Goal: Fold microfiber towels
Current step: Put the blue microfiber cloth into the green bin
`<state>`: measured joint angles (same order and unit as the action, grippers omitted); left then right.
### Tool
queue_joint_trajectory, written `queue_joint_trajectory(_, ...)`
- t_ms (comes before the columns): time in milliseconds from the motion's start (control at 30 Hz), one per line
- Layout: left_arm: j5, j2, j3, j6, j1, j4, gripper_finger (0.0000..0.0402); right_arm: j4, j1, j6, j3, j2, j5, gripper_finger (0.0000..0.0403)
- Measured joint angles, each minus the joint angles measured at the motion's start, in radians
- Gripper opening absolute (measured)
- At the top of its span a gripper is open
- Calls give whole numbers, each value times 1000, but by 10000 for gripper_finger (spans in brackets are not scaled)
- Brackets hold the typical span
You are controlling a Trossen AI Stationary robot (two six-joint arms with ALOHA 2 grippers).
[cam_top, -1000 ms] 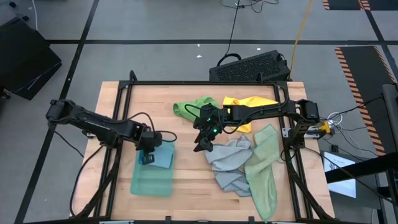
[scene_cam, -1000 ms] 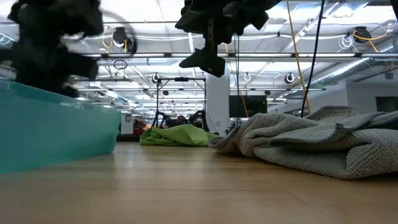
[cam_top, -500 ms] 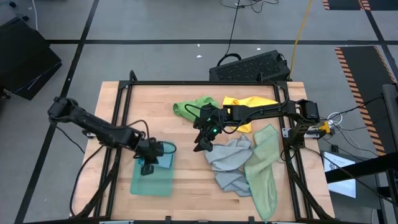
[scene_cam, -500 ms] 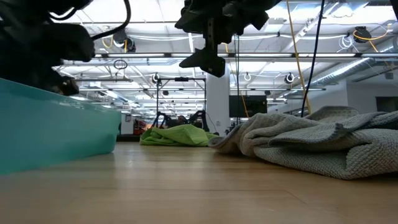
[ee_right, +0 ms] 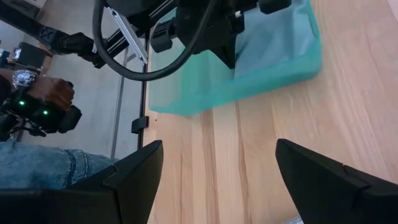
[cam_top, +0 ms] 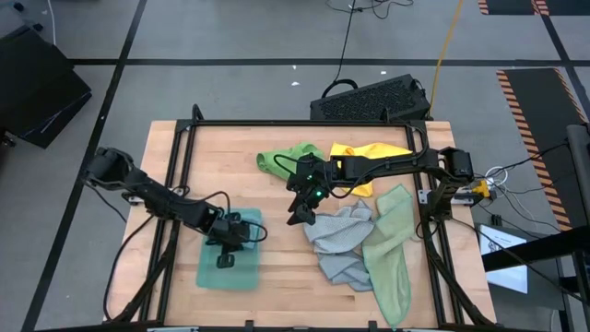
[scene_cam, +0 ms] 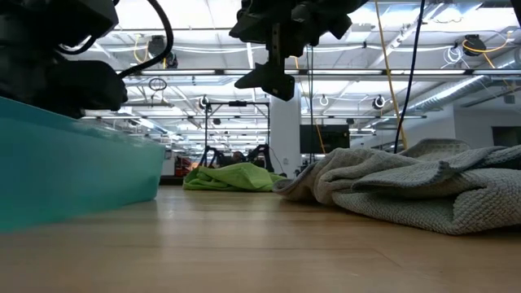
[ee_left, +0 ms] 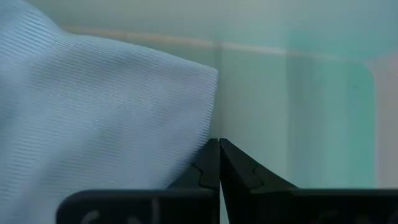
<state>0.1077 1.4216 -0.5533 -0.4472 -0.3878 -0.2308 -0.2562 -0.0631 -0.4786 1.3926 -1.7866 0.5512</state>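
The left tool [cam_top: 228,254] has slid toward the near edge of the surface [cam_top: 277,194], across the teal bin [cam_top: 210,273]; its fingers are pressed together, holding nothing, beside the light blue towel [ee_left: 93,118] lying in the bin. The right tool [cam_top: 297,214] has not moved, spread wide and empty above the wood beside the grey towel [cam_top: 343,242]

1. The high view is evenly and brightly lit, with only soft, short shadows under the arms on the wooden table [cam_top: 277,157].
2. In the low view, ceiling strip lights [scene_cam: 244,49] glare and backlight the arms into silhouettes.
3. The low view's foreground tabletop is blurred.
4. The left wrist view is soft and washed out.
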Motion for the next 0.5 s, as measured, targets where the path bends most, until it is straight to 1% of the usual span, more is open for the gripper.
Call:
queue_joint_trajectory(100, -32, 0, 0, 16, 1, 5, 3, 0, 1, 0, 0, 0, 3, 302)
queue_joint_trajectory(233, -74, 0, 0, 35, 1, 2, 12, -1, 1, 0, 0, 0, 3, 302)
queue_joint_trajectory(367, -148, 0, 0, 22, 3, 4, 8, 14, 12, 1, 0, 0, -4, 302)
queue_joint_trajectory(433, -162, 0, 0, 18, 10, 9, 3, 49, 31, -11, 0, 0, -45, 302)
queue_joint_trajectory(500, -161, 0, 0, 5, 20, 24, 4, 88, 56, -39, 1, 0, -141, 302)
